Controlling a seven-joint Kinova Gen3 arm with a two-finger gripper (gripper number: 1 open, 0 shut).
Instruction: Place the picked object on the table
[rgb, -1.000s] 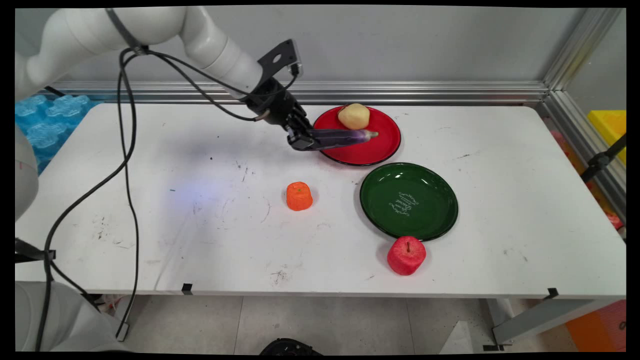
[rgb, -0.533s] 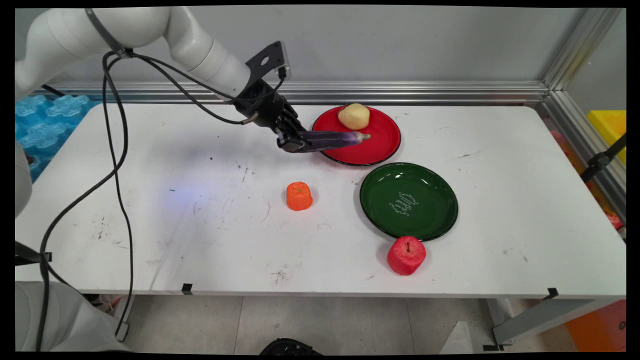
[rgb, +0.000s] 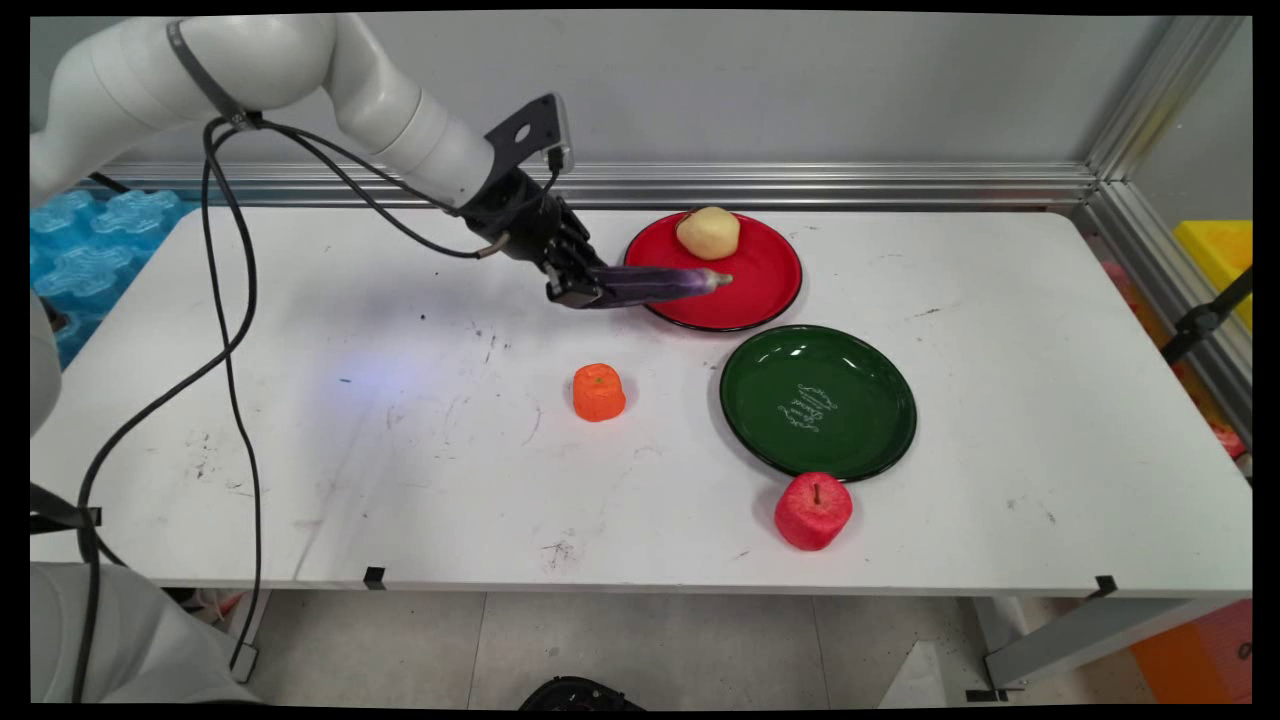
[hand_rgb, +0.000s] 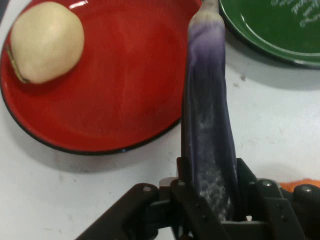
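My gripper (rgb: 578, 290) (hand_rgb: 210, 192) is shut on one end of a long purple eggplant (rgb: 660, 284) (hand_rgb: 207, 115). The eggplant sticks out level to the right, its tip over the middle of the red plate (rgb: 760, 300) (hand_rgb: 125, 85). A pale yellow potato (rgb: 708, 232) (hand_rgb: 46, 41) lies at the far side of that plate. The gripper itself hangs just off the plate's left rim, above the white table (rgb: 400, 450).
A green plate (rgb: 870, 400) (hand_rgb: 280, 30) lies right of centre. A red apple (rgb: 812, 511) sits at its near rim. An orange fruit (rgb: 598, 391) stands near the middle of the table, below the gripper. Blue foam pieces (rgb: 90, 235) lie off the table's left end.
The gripper has drawn back to the left with the eggplant, so the eggplant's tip now reaches less far across the red plate. Nothing else has moved.
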